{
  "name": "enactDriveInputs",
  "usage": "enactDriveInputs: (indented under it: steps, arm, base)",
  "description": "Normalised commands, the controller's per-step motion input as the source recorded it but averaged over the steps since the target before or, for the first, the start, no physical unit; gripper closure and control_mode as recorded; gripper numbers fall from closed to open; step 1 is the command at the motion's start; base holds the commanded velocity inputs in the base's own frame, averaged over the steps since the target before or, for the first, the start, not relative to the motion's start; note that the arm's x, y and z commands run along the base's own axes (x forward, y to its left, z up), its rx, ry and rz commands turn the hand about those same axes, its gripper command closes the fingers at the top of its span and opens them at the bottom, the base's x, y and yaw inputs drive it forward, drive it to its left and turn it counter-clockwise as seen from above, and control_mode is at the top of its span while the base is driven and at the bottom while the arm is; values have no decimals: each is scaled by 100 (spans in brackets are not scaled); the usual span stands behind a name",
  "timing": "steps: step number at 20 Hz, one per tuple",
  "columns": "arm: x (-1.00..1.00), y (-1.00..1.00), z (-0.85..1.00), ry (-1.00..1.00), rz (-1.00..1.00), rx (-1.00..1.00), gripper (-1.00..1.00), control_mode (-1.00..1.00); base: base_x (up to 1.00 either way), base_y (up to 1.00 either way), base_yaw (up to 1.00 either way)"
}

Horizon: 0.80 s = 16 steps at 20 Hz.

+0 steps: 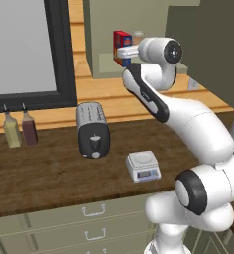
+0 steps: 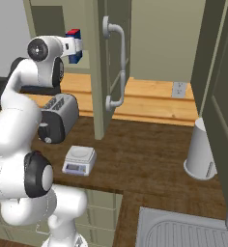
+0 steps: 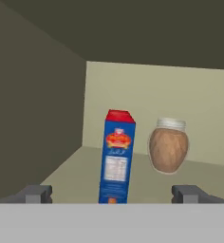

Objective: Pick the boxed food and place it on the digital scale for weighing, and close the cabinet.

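Observation:
The boxed food [image 3: 116, 156], a red-topped carton with a blue side, stands upright on the shelf inside the open olive cabinet [image 3: 33, 109]. The left base view shows the carton [image 1: 121, 40] in front of my hand, and the right base view shows it [image 2: 75, 34] too. My gripper [image 3: 114, 194] is open, its fingertips [image 3: 38, 193] wide apart on either side of the carton and a little short of it. The cabinet door [image 2: 102, 62] stands open, with its bar handle [image 2: 118, 67] facing right. The white digital scale [image 1: 143, 165] [image 2: 79, 159] sits on the wooden counter below.
A brown round jar [image 3: 168, 148] stands just right of the carton on the shelf. A silver toaster [image 1: 92, 130] lies left of the scale. Two bottles [image 1: 20, 130] stand at the far left. A white paper towel roll and a sink [image 2: 183, 231] are to the right.

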Motion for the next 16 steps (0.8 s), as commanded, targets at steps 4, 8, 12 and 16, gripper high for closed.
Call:
enactDriveInputs:
  steps: [4,8,12,16]
  arm:
    - [54,2,0,0,0,3,-100,-100]
    - [47,0,0,0,0,5,-100,-100]
    - [44,1,0,0,0,1,-100,-100]
    - [37,4,0,0,0,0,-100,-100]
  base:
    - [0,0,0]
    - [0,0,0]
    - [0,0,0]
    - [0,0,0]
